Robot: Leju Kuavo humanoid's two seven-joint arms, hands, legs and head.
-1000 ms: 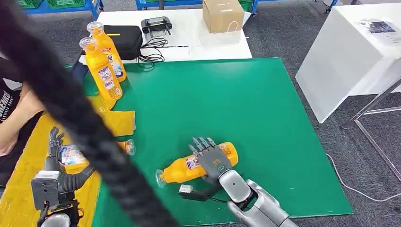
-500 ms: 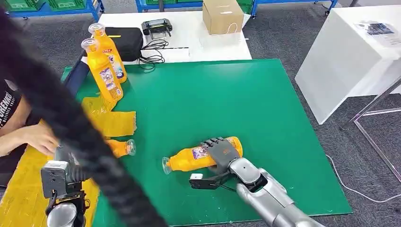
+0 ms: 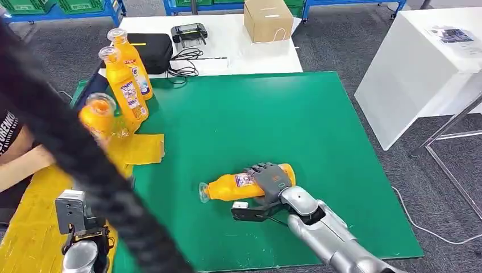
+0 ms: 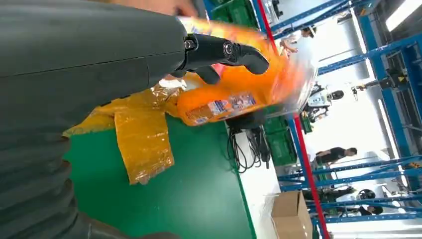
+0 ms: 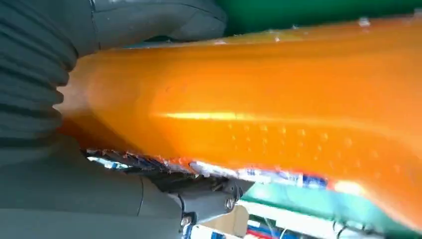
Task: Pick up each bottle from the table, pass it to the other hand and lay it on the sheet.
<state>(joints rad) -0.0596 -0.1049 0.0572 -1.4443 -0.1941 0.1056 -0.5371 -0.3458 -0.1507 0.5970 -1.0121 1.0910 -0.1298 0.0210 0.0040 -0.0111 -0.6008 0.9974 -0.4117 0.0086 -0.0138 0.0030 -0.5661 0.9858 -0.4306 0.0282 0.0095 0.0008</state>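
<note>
The right hand (image 3: pixel 271 177) was wrapped over the fat end of a lying orange bottle (image 3: pixel 236 187), fingers across its upper side and the thumb tucked beneath; the right wrist view (image 5: pixel 189 209) showed the bottle's body pressed close against the palm, so I judged it gripped. The bottle lay on the green mat (image 3: pixel 256 114), its long axis running roughly from three o'clock to nine o'clock, base under the hand and cap (image 3: pixel 203 192) pointing toward nine o'clock, toward the yellow sheet (image 3: pixel 34 227). The left hand (image 4: pixel 219 52) had its fingers parted and held nothing, with a blurred orange bottle (image 3: pixel 96 116) just past the fingertips, seemingly handled by the person (image 3: pixel 14 153) at the sheet's edge. Two more bottles (image 3: pixel 124 77) stood upright at about eleven o'clock on the mat. The capped end seemed to be the free end for the left hand to take at the handover.
</note>
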